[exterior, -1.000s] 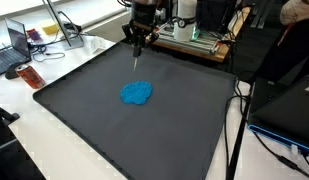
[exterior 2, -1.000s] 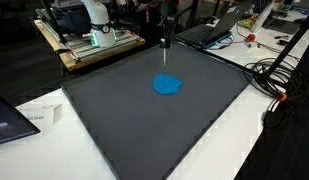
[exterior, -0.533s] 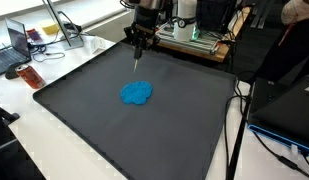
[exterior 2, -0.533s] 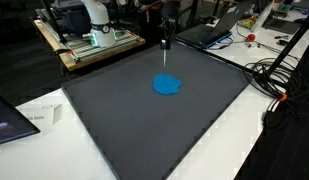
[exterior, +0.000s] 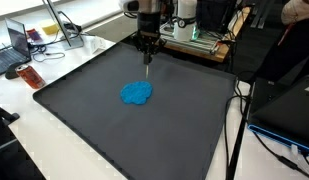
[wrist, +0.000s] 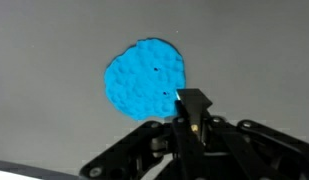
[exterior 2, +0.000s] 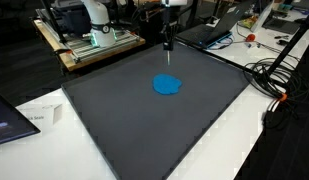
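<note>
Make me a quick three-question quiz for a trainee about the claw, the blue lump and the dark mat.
1. True or false: the claw touches the blue lump.
2. Pick one: the blue lump lies on A) the dark mat, B) a laptop, C) the floor.
3. Fill in: the claw is ____ on a thin stick.
Key: 1 false; 2 A; 3 shut.

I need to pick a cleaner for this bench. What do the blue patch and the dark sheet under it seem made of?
Blue patch: probably soft dough or putty, matte; it is pressed flat with a ragged edge and a dimpled, pitted surface.
Dark sheet: likely a rubber or foam mat, matte charcoal; it shows no glare and a thin edge, but the exact material is unclear.
</note>
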### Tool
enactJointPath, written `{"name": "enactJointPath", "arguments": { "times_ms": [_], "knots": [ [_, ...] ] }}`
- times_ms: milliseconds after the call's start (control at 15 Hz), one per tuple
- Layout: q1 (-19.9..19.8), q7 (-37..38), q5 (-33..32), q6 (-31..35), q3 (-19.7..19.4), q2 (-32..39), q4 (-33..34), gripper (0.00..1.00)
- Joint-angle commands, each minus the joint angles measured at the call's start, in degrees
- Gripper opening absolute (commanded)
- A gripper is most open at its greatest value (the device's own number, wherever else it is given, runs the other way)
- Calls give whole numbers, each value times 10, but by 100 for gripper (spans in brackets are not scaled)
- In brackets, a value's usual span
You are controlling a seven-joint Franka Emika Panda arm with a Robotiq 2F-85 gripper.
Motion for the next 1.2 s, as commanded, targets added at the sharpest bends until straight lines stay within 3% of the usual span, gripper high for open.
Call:
{"name": "enactJointPath", "arguments": {
  "times_ms": [0,67,133,200,400,467,733,800,933,1000,1067,1133],
  "knots": [
    [-35,5,46,43,7,15,28,3],
    [-57,51,13,67,38,34,31,3],
    [-64,68,13,80,39,37,35,3],
    [-77,103,12,46,32,27,-10,3],
    [-87,123,12,53,39,38,24,3],
    [-76,104,12,42,22,32,9,13],
    [-80,115,12,42,26,33,16,13],
    [-80,116,12,42,28,33,16,3],
    [-98,165,12,82,64,81,56,3],
    [-104,210,12,45,59,72,17,3],
    [-112,234,12,46,70,82,19,3],
    [-111,253,12,84,83,103,62,3]
  ]
}}
